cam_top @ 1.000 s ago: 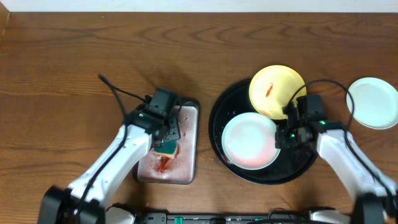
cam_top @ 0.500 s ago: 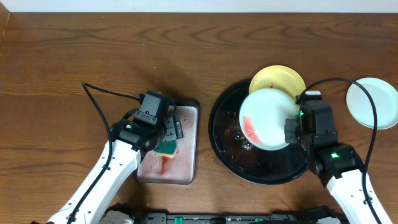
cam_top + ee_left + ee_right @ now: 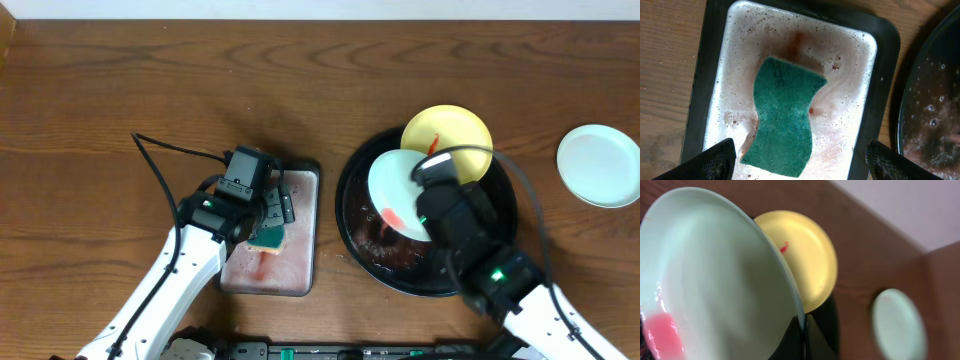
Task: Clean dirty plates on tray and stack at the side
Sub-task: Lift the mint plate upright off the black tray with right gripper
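Red streak is recorded on yellow plate (image 3: 452, 126), pink smear on mint-white plate (image 3: 390, 176); sponge (image 3: 782, 117) green, tray (image 3: 350, 215) black.

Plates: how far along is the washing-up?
One mint-white plate sits on the bare table, looking clean. The right gripper holds a red-smeared plate tilted over the black tray. The left gripper hangs open over the sponge. The smeared yellow plate waits.

The table (image 3: 100, 90) is brown wood grain with a dull sheen. The black tray (image 3: 930, 100) is glossy, beaded with droplets. The mint plate (image 3: 715, 280) and yellow plate (image 3: 805, 255) look like smooth plastic, softly shiny. The sponge (image 3: 782, 117) is teal, rough and fibrous. The grey tray (image 3: 883, 75) is smooth, filmed with reddish suds
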Tool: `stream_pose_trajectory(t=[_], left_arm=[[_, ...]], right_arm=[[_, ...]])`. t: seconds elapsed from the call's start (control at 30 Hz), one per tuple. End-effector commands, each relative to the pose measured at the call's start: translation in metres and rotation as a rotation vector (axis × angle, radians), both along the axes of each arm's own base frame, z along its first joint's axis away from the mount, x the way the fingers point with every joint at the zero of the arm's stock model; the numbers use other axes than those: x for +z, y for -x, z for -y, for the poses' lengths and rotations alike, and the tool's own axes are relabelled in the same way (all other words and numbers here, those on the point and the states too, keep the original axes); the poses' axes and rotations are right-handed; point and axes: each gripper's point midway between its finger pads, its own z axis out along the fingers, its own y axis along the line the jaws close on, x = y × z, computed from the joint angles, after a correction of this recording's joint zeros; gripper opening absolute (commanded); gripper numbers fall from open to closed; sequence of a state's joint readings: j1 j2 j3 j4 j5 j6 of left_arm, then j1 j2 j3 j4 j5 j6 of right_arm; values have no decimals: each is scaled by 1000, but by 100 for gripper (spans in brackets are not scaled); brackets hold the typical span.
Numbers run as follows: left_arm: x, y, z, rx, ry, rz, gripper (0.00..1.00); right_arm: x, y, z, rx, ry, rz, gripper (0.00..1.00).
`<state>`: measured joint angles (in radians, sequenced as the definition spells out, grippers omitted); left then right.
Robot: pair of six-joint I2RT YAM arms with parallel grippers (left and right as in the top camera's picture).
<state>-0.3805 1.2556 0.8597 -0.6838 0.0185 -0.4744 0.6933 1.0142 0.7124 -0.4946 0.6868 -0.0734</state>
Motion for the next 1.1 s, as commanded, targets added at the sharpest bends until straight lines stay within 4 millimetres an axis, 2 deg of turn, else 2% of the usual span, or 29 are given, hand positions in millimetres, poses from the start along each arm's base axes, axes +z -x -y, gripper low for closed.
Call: stream_pose_trajectory(t=[0.0,0.1,0.3,0.57,1.07], left_arm=[[6,-4,0,10,4,13,84],[6,-4,0,10,4,13,84],[6,-4,0,10,4,13,84],[6,-4,0,10,4,13,84],[6,-4,0,10,4,13,84]], right_arm=[[37,7,12,-63,244,155,1],[52,13,8,-61,343,217,1],[62,23,-8,-9,397,263,1],[63,32,-27,55,393,286,1],[67,32,-32,56,359,305,1]])
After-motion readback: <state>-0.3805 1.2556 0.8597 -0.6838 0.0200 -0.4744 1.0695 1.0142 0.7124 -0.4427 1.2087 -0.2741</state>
